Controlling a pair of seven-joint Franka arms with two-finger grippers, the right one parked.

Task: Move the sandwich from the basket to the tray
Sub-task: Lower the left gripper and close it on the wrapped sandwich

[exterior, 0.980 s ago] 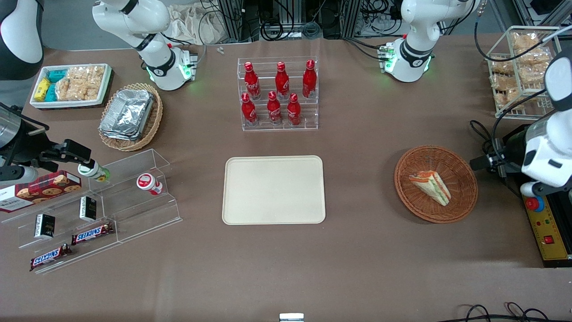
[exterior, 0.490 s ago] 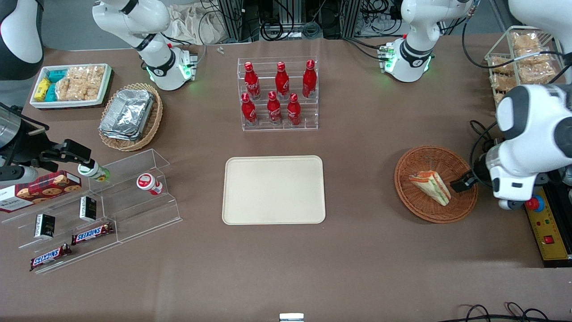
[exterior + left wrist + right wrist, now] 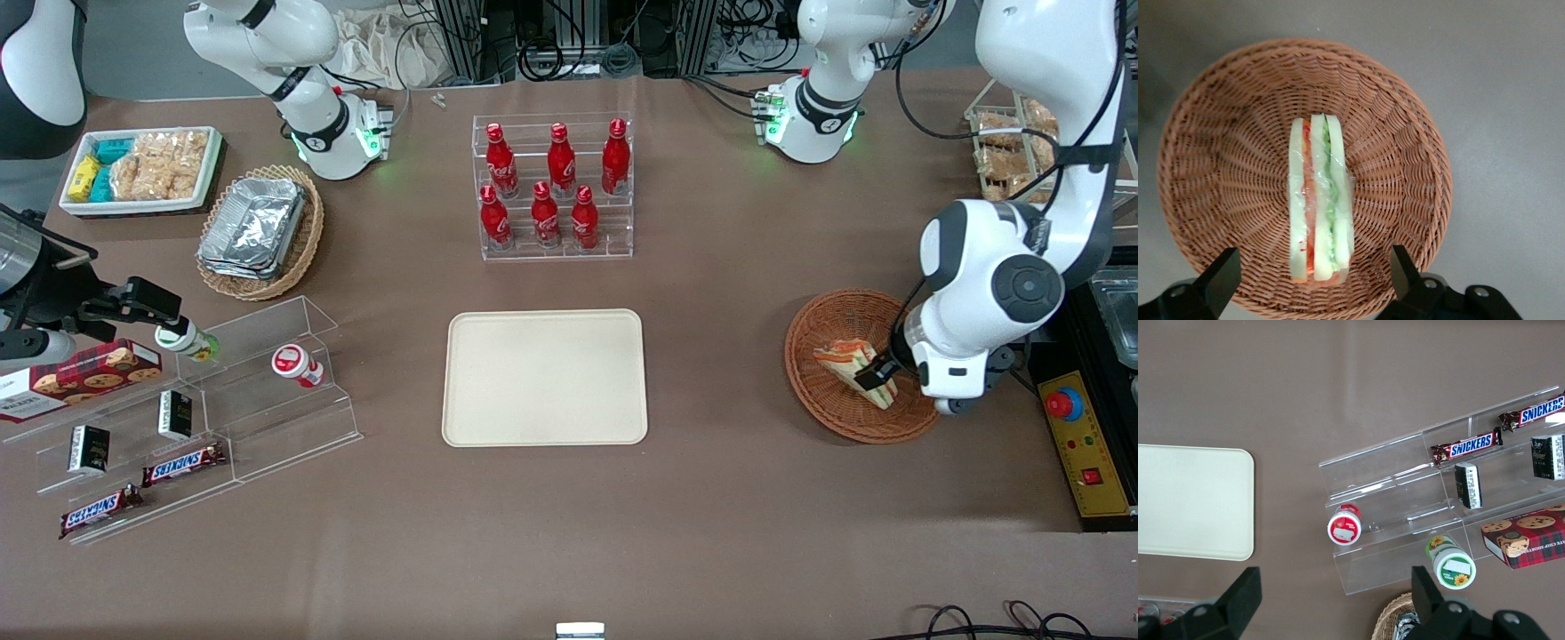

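The sandwich (image 3: pixel 1319 200) lies in the middle of the basket (image 3: pixel 1225 133), a round shallow bowl of reddish-brown wicker whose weave runs in rings from the base up to a thicker braided rim. The sandwich is a wedge wrapped in clear film, standing on edge so its layers face up: three pale bread slices with an orange-red stripe and a ruffled green stripe between them. In the front view the sandwich (image 3: pixel 845 358) shows as a tan-topped triangle, its tip pointing toward five o'clock within the basket (image 3: pixel 827 409).

The tool (image 3: pixel 876 375) of the working arm hangs just above the sandwich, over the middle of the basket. Its two black fingers (image 3: pixel 1218 280) are spread wide, one on each side of the sandwich's lower end, with bare wicker showing between each finger and the bread; neither touches it.

The tray (image 3: pixel 544 377) is a flat cream-beige plastic rectangle with rounded corners and a low raised rim. It sits on the brown matte desk (image 3: pixel 711 498), at about nine o'clock from the basket and well apart from it. At twelve o'clock from the tray stands a clear stepped rack of red bottles (image 3: pixel 555 185), glossy and slim-necked, in two rows of three.
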